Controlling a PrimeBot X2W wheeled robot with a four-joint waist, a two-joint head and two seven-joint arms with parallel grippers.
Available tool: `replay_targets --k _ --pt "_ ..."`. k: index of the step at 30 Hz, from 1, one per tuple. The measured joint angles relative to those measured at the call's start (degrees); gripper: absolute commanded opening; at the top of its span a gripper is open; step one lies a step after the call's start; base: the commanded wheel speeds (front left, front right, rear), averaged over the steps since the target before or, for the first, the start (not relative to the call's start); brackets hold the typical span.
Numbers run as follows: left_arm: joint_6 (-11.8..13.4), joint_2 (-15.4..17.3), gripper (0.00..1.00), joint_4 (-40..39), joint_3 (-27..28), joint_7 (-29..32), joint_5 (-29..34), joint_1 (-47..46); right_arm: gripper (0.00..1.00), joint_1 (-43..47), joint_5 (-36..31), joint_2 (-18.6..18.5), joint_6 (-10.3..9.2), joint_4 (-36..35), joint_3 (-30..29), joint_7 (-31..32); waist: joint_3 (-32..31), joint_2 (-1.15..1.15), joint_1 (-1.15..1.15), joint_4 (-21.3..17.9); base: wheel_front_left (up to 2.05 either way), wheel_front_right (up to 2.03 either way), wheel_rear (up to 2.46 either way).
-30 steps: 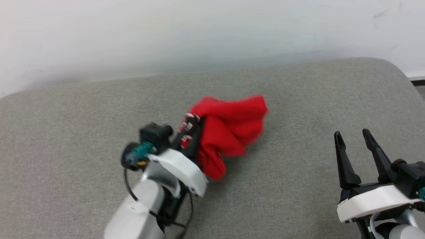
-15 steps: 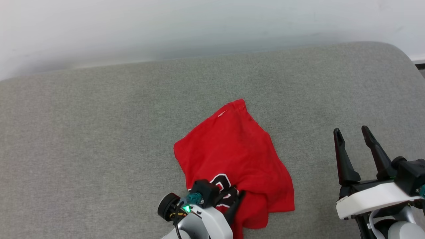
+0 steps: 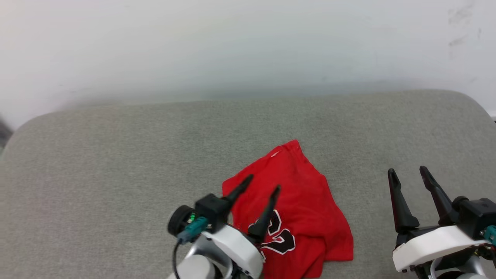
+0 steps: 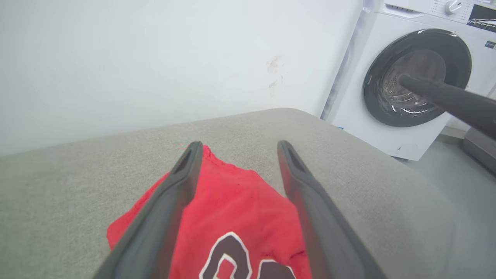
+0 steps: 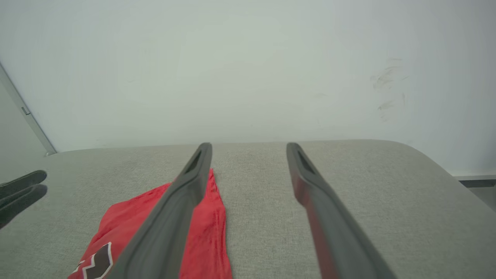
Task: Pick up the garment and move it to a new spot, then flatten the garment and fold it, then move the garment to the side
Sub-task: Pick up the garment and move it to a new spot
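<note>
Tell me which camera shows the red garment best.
Head view: the garment lies on the grey surface, nearly its whole outline visible, the open left gripper over its near part. Left wrist view shows the far part with the top of the number; right wrist view, one side behind a finger.

Shirt (image 3: 306, 201), 5 o'clock on the cushion (image 3: 116, 162): red knit cloth, matt, softly creased; printed number flat, black with a white edge. Cushion: grey woven fabric, matt, fine rough weave. Wall (image 3: 232, 46): pale matt paint, scuffed at 2 o'clock. Left gripper (image 3: 263, 183) and right gripper (image 3: 407, 169): matt dark fingers, glossy white plastic shells. Washing machine (image 4: 354, 124): smooth glossy white casing, dark shiny door.
</note>
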Motion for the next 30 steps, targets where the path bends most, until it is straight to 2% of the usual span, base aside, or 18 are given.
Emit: replay_targets --k 10,16,21,30 --pt "6.5 5.4 1.0 -1.5 9.1 -1.6 -0.6 4.4 1.0 2.4 0.0 0.0 0.0 -0.9 0.0 1.1 -2.6 0.0 0.0 2.6 0.0 0.0 0.0" --pt "9.2 9.5 1.0 -2.5 14.9 -2.0 -1.0 8.2 1.0 3.2 0.0 0.0 0.0 -1.3 0.8 1.9 -2.9 0.0 0.0 3.3 0.0 0.0 0.0" --pt "10.1 11.3 1.0 -3.3 18.0 -2.0 -1.2 10.5 1.0 3.4 -0.1 0.0 0.0 -1.8 0.9 2.1 -2.8 0.0 0.0 3.5 0.0 0.0 0.0" --pt "9.8 11.4 1.0 -4.1 18.9 -2.1 -0.8 11.0 1.0 3.7 0.1 0.0 0.0 -1.5 1.0 2.0 -2.4 0.0 0.01 3.1 0.0 0.0 0.0"
